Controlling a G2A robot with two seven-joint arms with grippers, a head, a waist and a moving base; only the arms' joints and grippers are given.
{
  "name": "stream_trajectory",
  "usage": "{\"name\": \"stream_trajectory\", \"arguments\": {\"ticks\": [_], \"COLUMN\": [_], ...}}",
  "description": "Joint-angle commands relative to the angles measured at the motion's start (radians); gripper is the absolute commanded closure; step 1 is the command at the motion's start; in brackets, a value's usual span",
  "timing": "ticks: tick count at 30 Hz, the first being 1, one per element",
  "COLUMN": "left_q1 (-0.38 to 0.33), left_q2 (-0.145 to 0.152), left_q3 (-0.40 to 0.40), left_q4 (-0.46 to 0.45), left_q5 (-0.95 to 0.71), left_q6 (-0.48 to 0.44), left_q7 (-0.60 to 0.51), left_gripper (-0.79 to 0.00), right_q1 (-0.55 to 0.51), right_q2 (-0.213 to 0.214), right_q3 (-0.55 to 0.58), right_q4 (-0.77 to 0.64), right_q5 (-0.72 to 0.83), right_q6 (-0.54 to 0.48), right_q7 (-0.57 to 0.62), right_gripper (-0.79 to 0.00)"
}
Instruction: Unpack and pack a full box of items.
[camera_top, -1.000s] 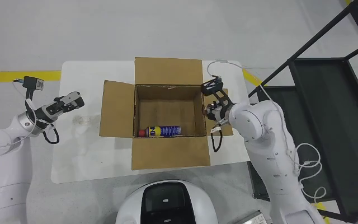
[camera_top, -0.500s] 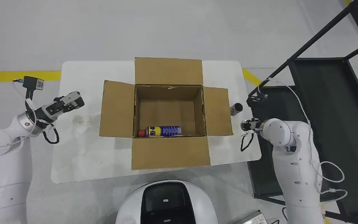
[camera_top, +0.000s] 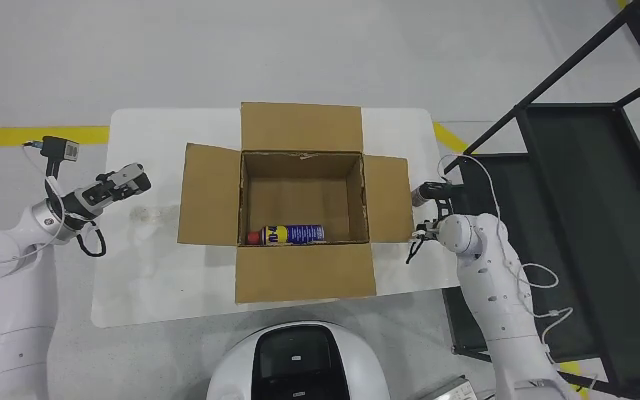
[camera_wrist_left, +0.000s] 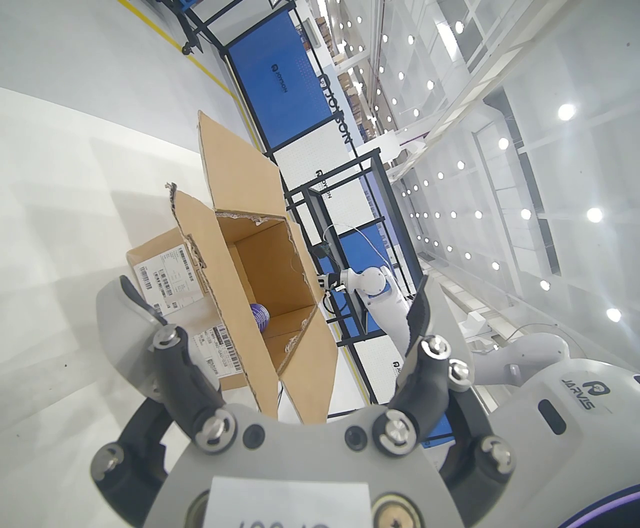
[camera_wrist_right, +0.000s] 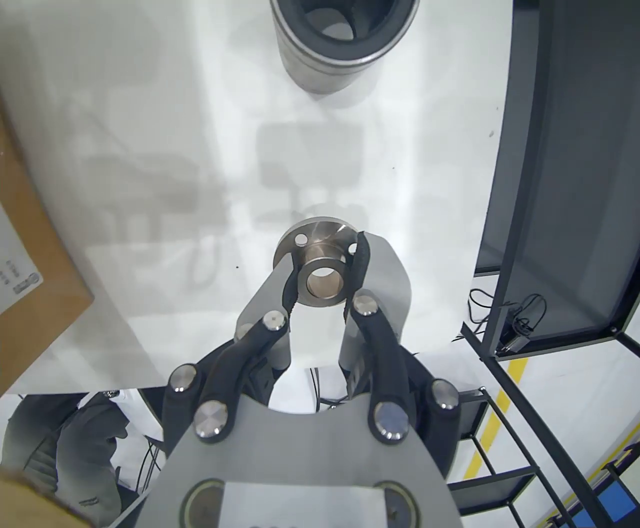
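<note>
Two tools hung over tabletop (camera_top: 150, 270). Right tool (camera_wrist_right: 322, 282) clamped around small metal flanged bushing (camera_wrist_right: 320, 274), at tabletop's right side between open cardboard box (camera_top: 300, 127) and dark rack (camera_top: 560, 200). Grey cylinder (camera_wrist_right: 345, 45) stood just beyond bushing. Left tool (camera_wrist_left: 275, 300) spread wide, holding nothing, left of box. Spray can (camera_top: 292, 234) lay on its side inside box, against near wall.

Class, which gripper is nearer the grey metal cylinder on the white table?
Right. The right gripper, jaws shut on a flanged metal bushing, is just beside the grey metal cylinder; the left gripper is far off, beyond the open cardboard box.
</note>
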Motion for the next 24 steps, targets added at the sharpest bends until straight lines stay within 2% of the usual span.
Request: {"name": "stream_trajectory", "arguments": {"ticks": [1, 8, 9, 11, 13, 14, 15, 16, 20, 24], "left_q1": [0.0, 0.0, 0.0, 0.0, 0.0, 0.0, 0.0, 0.0, 0.0, 0.0], "left_q2": [0.0, 0.0, 0.0, 0.0, 0.0, 0.0, 0.0, 0.0, 0.0, 0.0], "left_q3": [0.0, 0.0, 0.0, 0.0, 0.0, 0.0, 0.0, 0.0, 0.0, 0.0], "left_q4": [0.0, 0.0, 0.0, 0.0, 0.0, 0.0, 0.0, 0.0, 0.0, 0.0], "left_q5": [0.0, 0.0, 0.0, 0.0, 0.0, 0.0, 0.0, 0.0, 0.0, 0.0], "left_q6": [0.0, 0.0, 0.0, 0.0, 0.0, 0.0, 0.0, 0.0, 0.0, 0.0], "left_q7": [0.0, 0.0, 0.0, 0.0, 0.0, 0.0, 0.0, 0.0, 0.0, 0.0], "left_gripper": [-0.785, -0.785, -0.785, -0.785, -0.785, -0.785, -0.785, -0.785, -0.785, -0.785], "right_q1": [0.017, 0.072, 0.078, 0.089, 0.097, 0.101, 0.104, 0.106, 0.103, 0.041], "right_q2": [-0.002, -0.006, -0.007, -0.009, -0.009, -0.01, -0.01, -0.01, -0.008, 0.004], "right_q3": [-0.006, -0.033, -0.036, -0.046, -0.05, -0.053, -0.054, -0.054, -0.046, 0.01], "right_q4": [0.036, 0.139, 0.151, 0.17, 0.187, 0.194, 0.201, 0.206, 0.202, 0.079], "right_q5": [0.0, 0.009, 0.01, 0.006, 0.01, 0.011, 0.016, 0.017, 0.02, 0.021], "right_q6": [0.018, 0.031, 0.036, 0.045, 0.046, 0.048, 0.05, 0.051, 0.057, 0.071], "right_q7": [-0.028, -0.077, -0.085, -0.097, -0.107, -0.11, -0.113, -0.117, -0.118, -0.083], "right_gripper": [0.0, 0.0, -0.018, -0.289, -0.369, -0.511, -0.705, -0.785, -0.785, -0.785]}}
